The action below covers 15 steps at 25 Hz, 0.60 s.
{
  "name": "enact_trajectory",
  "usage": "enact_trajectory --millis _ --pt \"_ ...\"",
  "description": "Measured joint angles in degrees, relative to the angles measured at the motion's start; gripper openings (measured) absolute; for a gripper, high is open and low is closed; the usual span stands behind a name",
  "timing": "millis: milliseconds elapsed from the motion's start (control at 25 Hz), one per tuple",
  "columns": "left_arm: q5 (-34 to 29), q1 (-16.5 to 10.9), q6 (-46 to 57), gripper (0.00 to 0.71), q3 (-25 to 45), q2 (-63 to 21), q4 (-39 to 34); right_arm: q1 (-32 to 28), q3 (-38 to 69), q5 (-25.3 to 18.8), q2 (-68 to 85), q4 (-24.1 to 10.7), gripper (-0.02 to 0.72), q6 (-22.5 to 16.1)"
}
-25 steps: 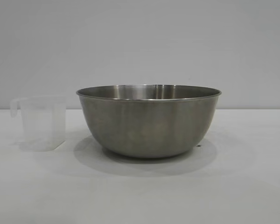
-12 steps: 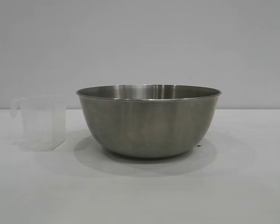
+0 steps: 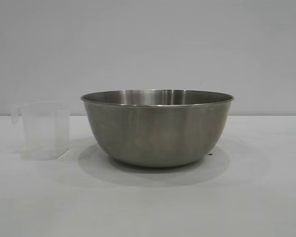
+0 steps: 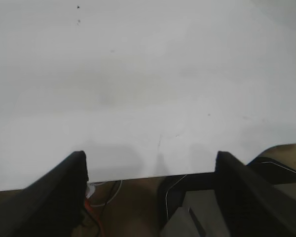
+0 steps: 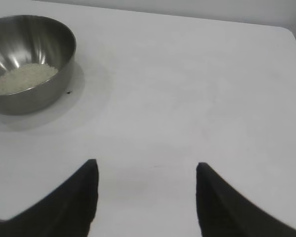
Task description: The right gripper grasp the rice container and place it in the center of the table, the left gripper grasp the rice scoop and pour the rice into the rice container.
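The left gripper point(image 4: 150, 170) hung over the near edge of the table point(image 4: 148, 89) with its two black fingers point(image 4: 64, 192) spread wide apart and nothing between them; bare white tabletop filled the space ahead of it, and cables point(image 4: 106, 192) showed below the table's edge. The right gripper point(image 5: 145, 185) was likewise parted and empty, its dark fingertips point(image 5: 84, 192) poised above plain tabletop, well apart from the rice container point(image 5: 27, 61), which lay ahead of it and off to one side. In that wrist view the rice point(image 5: 22, 79) lay in a pale heap on the bottom of the steel bowl. From the exterior view neither gripper was in sight. The rice container point(image 3: 157, 126) stood upright in the middle of the table point(image 3: 148, 202), its rolled rim level. The rice scoop point(image 3: 43, 129) stood upright near its left side, not touching it, with its little handle turned away from the bowl; no rice showed through its translucent wall.
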<state>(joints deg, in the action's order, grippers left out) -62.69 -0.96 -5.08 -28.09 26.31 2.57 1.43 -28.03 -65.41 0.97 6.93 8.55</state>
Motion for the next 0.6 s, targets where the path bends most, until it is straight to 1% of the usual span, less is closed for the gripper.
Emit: enact_trajectory --millis 360,600 --pt "0.00 0.00 0.00 0.477 0.40 -0.68 0.00 0.00 0.00 0.00 0.00 0.00 0.378 0.00" --pt "-0.22 0.00 0.00 0.477 0.40 -8.72 -0.10 0.00 0.00 0.00 0.00 0.00 0.378 0.00"
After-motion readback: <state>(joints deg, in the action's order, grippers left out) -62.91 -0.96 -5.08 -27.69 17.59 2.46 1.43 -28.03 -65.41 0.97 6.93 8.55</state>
